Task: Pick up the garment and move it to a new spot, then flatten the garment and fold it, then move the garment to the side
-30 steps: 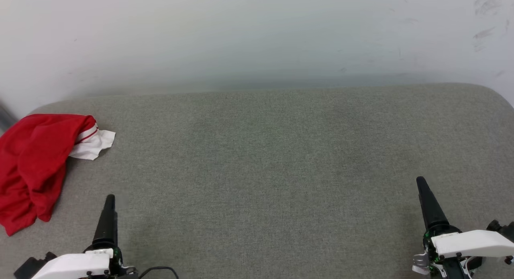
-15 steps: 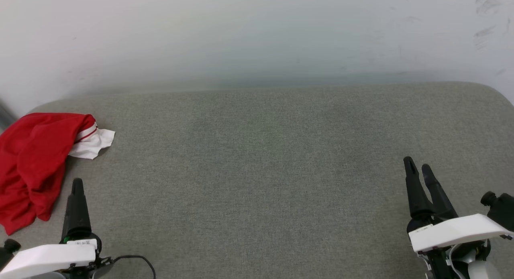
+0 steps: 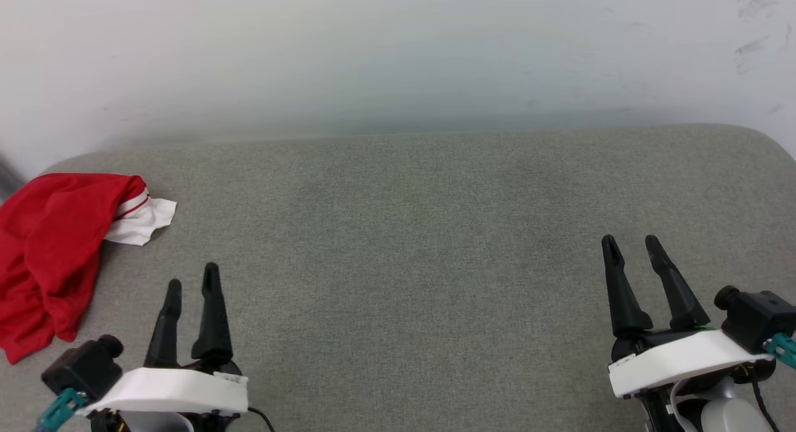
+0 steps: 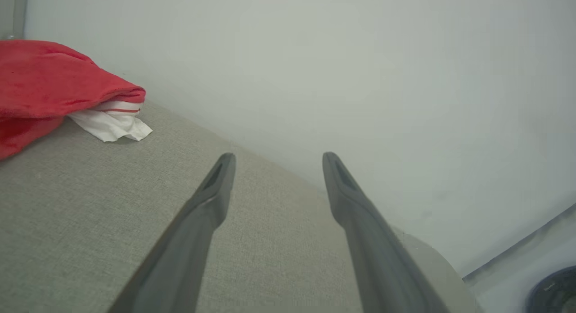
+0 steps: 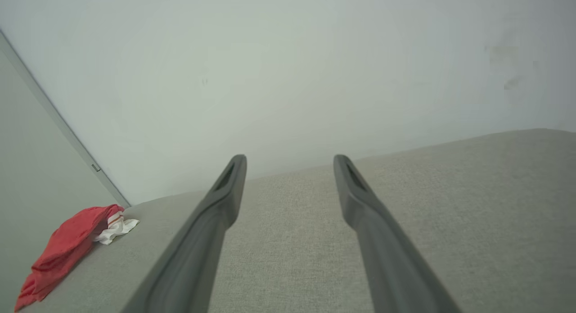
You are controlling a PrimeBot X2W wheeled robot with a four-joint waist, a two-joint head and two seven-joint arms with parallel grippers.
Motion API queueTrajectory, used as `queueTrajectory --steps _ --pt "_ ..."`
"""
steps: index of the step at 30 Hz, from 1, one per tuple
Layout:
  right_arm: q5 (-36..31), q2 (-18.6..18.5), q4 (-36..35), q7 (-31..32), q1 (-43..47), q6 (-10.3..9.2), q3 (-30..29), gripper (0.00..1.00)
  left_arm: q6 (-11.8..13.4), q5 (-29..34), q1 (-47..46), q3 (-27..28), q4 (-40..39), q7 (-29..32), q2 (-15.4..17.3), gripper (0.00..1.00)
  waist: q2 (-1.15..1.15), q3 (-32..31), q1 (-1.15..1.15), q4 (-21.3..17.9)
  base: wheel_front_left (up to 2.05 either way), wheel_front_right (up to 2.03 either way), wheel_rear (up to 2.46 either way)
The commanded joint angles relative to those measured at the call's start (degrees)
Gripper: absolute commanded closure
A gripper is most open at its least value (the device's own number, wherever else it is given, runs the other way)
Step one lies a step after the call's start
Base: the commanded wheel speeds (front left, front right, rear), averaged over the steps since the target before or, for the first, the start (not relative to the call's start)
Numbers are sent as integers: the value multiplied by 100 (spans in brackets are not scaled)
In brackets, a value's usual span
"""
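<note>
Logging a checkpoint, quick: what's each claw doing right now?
Left claw: open, holding nothing.
Right claw: open, holding nothing.

Soft, even, fairly bright light with no glare. The wall [image 3: 398, 53] goes hazy where it meets the counter [image 3: 398, 245]. The garment [image 3: 50, 252] casts only a faint shadow. In both wrist views the fingers [image 4: 184, 250] blur near the lens.

grey fabric surface [image 3: 410, 233] against a plain scuffed white wall [image 3: 398, 53]
</note>
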Motion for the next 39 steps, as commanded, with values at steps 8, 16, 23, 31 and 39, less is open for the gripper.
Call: queueTrajectory --steps 8,16,23,31,39 --pt "-831 0 136 -178 24 0 -83 0 477 857 78 -711 51 -176 372 0 0 -2 0 -26 0 0 0" --pt "-1550 1 260 -331 86 0 -77 0 1345 1563 33 -1701 209 -327 947 0 0 -10 0 -49 0 0 0" --pt "-1964 3 366 -426 101 0 -28 0 1866 1871 -40 -2248 252 -426 1237 0 0 -19 0 -58 0 0 0" --pt "-2087 3 449 -532 63 0 50 0 2195 2019 -22 -2512 66 -536 1341 0 0 -22 0 -62 0 0 0" --pt "-1973 4 442 -622 121 0 72 0 1845 1789 221 -2109 -144 -618 1032 0 0 -16 0 -57 0 0 0"
